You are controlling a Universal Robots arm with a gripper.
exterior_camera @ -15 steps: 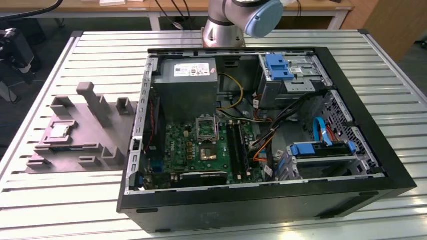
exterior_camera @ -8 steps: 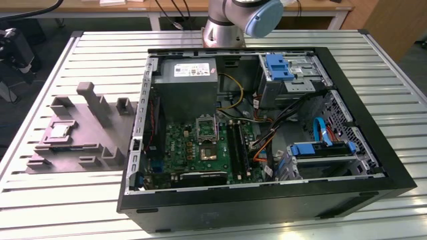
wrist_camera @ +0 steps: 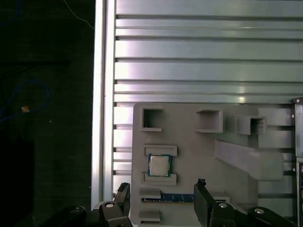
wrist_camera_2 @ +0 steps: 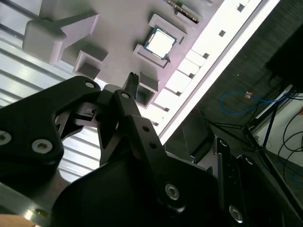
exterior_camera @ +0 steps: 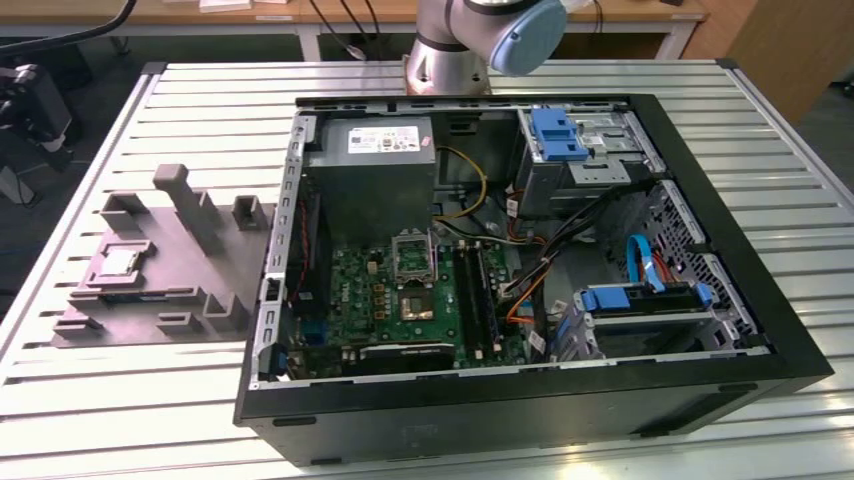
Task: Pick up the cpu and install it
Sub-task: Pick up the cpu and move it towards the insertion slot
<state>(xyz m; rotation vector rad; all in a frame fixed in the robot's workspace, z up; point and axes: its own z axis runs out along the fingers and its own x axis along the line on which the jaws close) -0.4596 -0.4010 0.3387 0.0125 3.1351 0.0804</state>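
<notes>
While the cpu [wrist_camera: 159, 165] lies in the tray [wrist_camera: 189, 142] near the table's [wrist_camera: 189, 47] edge, the fingers [wrist_camera: 202, 198] hang open above it. They hold nothing.

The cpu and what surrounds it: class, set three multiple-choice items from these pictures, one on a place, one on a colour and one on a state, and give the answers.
1. Where does the cpu lie?
A in the grey tray
B on the motherboard socket
C on the bare table slats

2. What colour are the drive brackets in the computer case?
A red
B blue
C yellow

3. How is the gripper?
A shut on a chip
B open and empty
C shut on a cable

Answers:
1 A, it sits in a tray recess in both wrist views.
2 B, the exterior view shows them blue.
3 B, its fingers stand apart and grip nothing in the first wrist view.
</notes>
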